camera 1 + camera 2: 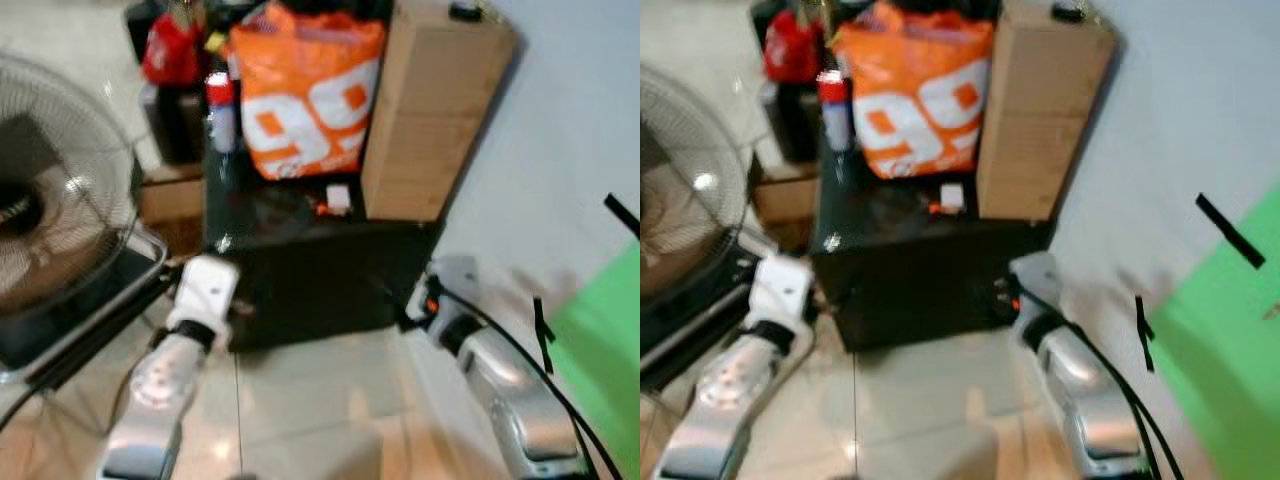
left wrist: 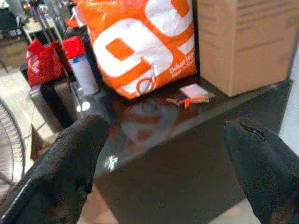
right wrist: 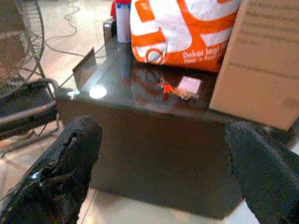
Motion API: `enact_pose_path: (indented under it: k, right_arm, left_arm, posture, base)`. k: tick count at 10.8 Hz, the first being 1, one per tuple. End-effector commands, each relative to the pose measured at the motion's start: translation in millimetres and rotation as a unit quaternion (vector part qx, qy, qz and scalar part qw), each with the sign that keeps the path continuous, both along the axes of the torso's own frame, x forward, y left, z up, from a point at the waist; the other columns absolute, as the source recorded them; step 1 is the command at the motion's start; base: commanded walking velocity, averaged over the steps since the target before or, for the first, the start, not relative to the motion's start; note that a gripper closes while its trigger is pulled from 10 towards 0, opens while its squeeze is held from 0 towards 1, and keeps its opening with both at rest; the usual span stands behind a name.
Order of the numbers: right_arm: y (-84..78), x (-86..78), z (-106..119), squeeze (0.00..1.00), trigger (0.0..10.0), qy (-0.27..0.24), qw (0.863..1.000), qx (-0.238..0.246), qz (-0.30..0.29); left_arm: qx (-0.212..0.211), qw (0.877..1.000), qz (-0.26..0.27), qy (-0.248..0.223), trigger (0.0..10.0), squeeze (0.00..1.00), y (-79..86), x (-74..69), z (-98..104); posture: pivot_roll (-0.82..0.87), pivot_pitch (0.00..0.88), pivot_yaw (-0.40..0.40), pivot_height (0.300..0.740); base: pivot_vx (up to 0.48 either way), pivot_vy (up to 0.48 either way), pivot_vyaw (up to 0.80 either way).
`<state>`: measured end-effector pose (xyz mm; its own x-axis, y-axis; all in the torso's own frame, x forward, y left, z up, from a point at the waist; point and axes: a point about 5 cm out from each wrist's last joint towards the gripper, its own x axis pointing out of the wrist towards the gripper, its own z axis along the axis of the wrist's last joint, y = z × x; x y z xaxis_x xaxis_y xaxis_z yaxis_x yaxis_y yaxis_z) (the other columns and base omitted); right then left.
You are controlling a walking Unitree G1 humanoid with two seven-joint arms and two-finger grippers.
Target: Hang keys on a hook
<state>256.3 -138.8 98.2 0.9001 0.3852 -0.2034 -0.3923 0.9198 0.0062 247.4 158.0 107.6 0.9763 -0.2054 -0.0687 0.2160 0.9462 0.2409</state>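
Observation:
A small bunch of keys (image 2: 189, 100) with an orange tag lies on the glossy black table (image 1: 300, 280), beside a white card (image 3: 189, 85). From the head views the keys (image 1: 322, 209) lie in front of the orange bag. My left gripper (image 2: 166, 128) is held in front of the table's near edge, its fingers wide apart and nothing between them. My right gripper (image 3: 162, 128) is likewise open and empty before the table's right front corner. Both are short of the keys and higher than the tabletop.
An orange-and-white bag (image 1: 305, 90), a tall cardboard box (image 1: 430, 110) and a red-capped spray can (image 1: 220, 110) stand on the table. A floor fan (image 1: 50, 210) is at the left. At the right is a white wall with a green panel (image 1: 600, 330) and black tape strips.

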Motion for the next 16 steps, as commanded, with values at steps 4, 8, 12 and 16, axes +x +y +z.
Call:
enact_pose_path:
  k: [4,8,12,16]
  right_arm:
    - [-13.6,-1.8,-1.5,1.0,10.0,0.005,1.0,-0.009,-0.027]
    - [-12.4,-2.1,-2.2,1.0,10.0,0.005,1.0,-0.022,-0.016]
    - [-11.4,-2.8,-2.6,1.0,10.0,0.003,0.999,-0.022,-0.024]
    - [-11.3,-6.6,-4.3,1.0,10.0,0.0,0.999,-0.03,-0.029]
  left_arm:
    - [-0.007,1.0,-0.021,-0.012,10.0,0.0,-9.6,3.3,6.4]
    - [-0.005,1.0,-0.022,-0.01,10.0,0.0,-9.6,3.0,5.5]
    - [-0.004,0.999,-0.031,-0.011,10.0,0.0,-11.1,3.6,5.6]
    - [0.0,0.999,-0.052,-0.011,10.0,0.0,-12.4,7.5,6.9]
  posture:
    - [-0.01,0.0,-0.039,0.74]
    - [-0.01,0.0,-0.04,0.74]
    - [-0.01,0.0,-0.022,0.74]
    - [-0.02,0.0,0.008,0.74]
  base:
    - [0.365,0.0,0.0]
    - [0.367,0.0,0.0]
    - [0.366,0.0,0.4]
    - [0.366,0.0,0.0]
